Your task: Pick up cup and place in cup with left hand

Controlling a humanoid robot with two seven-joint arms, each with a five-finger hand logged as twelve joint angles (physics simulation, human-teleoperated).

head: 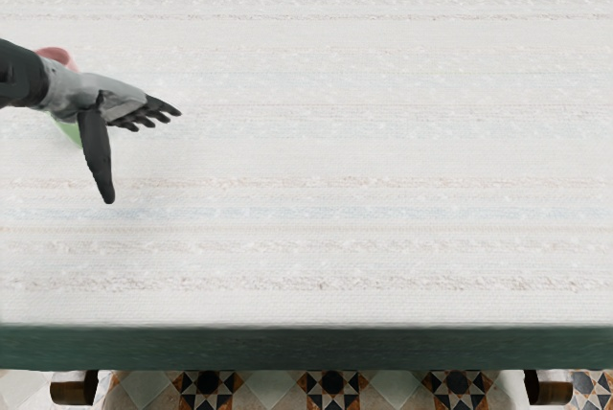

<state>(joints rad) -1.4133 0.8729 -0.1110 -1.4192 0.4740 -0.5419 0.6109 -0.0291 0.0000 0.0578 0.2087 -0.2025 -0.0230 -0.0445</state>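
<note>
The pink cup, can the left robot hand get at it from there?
Probably, but not straight away: the left robot hand is open and empty, yet its fingers point away from the pink cup, which is partly hidden beneath its arm in this view. It would likely have to draw back first.

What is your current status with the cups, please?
Left hand open, empty. Pink cup and green cup partly hidden behind it; nested or apart, can't tell. Right hand out of view.
</note>
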